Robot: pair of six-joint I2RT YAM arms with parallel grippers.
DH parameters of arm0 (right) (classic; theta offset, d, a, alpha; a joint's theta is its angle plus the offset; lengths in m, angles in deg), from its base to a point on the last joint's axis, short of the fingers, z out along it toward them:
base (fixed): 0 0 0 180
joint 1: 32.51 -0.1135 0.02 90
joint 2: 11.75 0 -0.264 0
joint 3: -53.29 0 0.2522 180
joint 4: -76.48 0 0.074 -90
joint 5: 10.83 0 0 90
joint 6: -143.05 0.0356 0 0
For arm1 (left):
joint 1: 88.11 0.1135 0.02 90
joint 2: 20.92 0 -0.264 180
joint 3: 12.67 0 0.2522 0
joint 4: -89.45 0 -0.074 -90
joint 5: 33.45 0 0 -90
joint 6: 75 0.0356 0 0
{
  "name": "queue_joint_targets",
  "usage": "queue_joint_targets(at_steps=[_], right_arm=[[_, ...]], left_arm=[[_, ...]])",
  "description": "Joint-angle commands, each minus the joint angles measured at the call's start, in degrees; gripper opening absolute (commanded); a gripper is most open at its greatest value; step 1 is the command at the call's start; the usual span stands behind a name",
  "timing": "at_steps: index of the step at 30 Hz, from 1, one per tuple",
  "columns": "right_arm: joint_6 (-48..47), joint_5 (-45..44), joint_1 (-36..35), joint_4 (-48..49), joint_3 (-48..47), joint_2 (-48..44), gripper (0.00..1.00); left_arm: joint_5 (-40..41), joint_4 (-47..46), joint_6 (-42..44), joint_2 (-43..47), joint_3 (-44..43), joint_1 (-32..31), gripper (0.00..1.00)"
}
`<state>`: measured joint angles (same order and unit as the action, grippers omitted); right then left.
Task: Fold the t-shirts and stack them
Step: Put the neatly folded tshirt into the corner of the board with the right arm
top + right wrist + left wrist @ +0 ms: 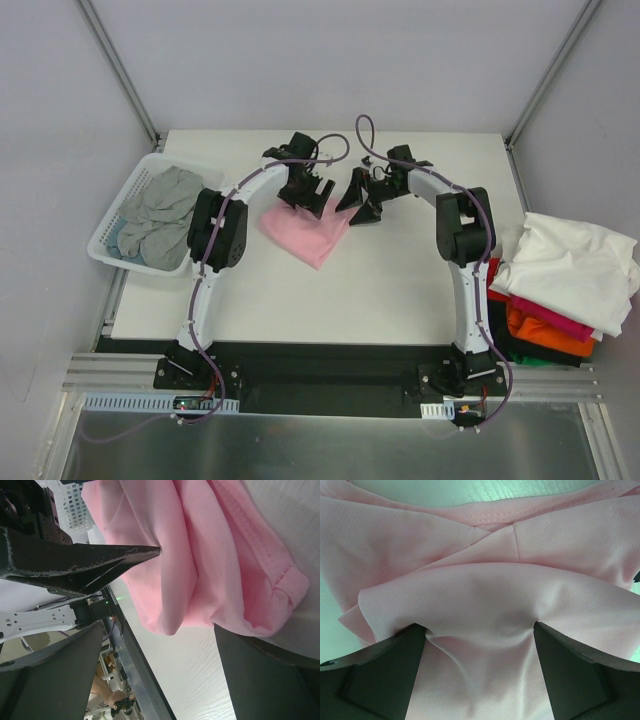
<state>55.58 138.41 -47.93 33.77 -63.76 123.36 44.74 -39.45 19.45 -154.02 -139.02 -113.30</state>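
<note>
One pink t-shirt (305,232) is shown crumpled on the table (390,290); folding is judged in hand, not finished. The left gripper (310,200) is set over its far edge, jaws wide, with a ridge of cloth lying unpinched between them; the right gripper (360,203), just right of it, is likewise spread and empty. Next, both should probably be closed on matching edges. To the shirt's left one basket (100,243) is seen, with a grey garment and a bluish one; far right, one stack (570,265), six colours counted.
</note>
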Motion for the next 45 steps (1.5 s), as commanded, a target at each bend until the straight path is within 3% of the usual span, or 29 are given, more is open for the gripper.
queue_joint_targets(at_steps=[1,12,17,27,38,45], right_arm=[[-2.16,-0.09,0.12,0.56,-0.16,-1.6,0.96],[-7.53,-7.38,2.5,-1.55,2.64,-5.38,0.96],[-3.24,-10.54,2.33,4.42,7.13,-6.96,0.96],[0.99,-8.97,0.74,7.07,3.18,-2.31,0.96],[1.6,-7.83,0.04,7.77,2.56,-1.43,0.96],[1.87,-7.56,-0.75,8.47,3.44,-1.96,0.96]], left_arm=[[-1.29,2.74,-0.58,-1.2,0.27,-0.47,0.89],[0.47,3.17,5.13,5.38,1.68,-0.47,0.91],[0.82,3.09,7.76,9.6,4.31,-0.39,0.93],[-0.22,3.26,9.08,11.89,5.81,-0.39,0.99],[0.82,3.0,11.37,20.94,18.37,-0.3,0.99],[0.04,2.12,11.55,20.87,21.89,-0.39,0.99]])
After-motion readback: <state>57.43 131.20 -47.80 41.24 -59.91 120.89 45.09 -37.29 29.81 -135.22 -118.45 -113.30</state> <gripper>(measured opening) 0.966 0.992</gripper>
